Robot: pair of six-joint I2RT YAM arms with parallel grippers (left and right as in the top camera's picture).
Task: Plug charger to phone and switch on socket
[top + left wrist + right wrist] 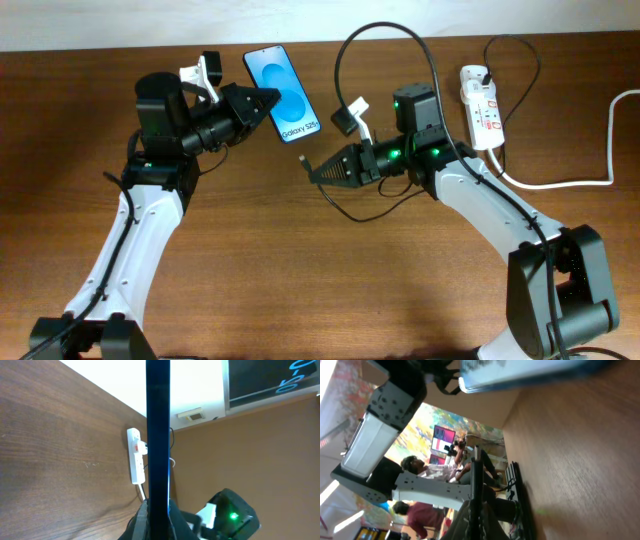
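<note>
Phone (283, 92) is being held off the table (250, 260) by the left gripper (268, 101), whose fingers are pressing together on its left long edge. In the overhead view its long axis is running diagonally, from the far left down toward the near right, with the blue screen facing up and the end bearing the "Galaxy S25" text pointing at the right arm. In the left wrist view the phone is showing edge-on, as a dark upright bar (158, 435) rising from between the fingers.

One phone, one charger, one socket and two grippers are showing.

The charger (304, 160) is being pinched near its free end by the right gripper (316, 173), jaws closed on it, so the small plug tip is sticking out ahead of the fingers and aiming up-left at the phone's lower end. The tip is sitting just below that end and is not touching it. In the right wrist view the plug is standing as a thin dark stem (476, 467), with the phone's end blurred at the top of the frame.

The socket (482, 105) is lying flat at the far right of the table, well apart from both grippers, its long axis running away from the robot and its thick white cord (570, 183) trailing off to the right.
</note>
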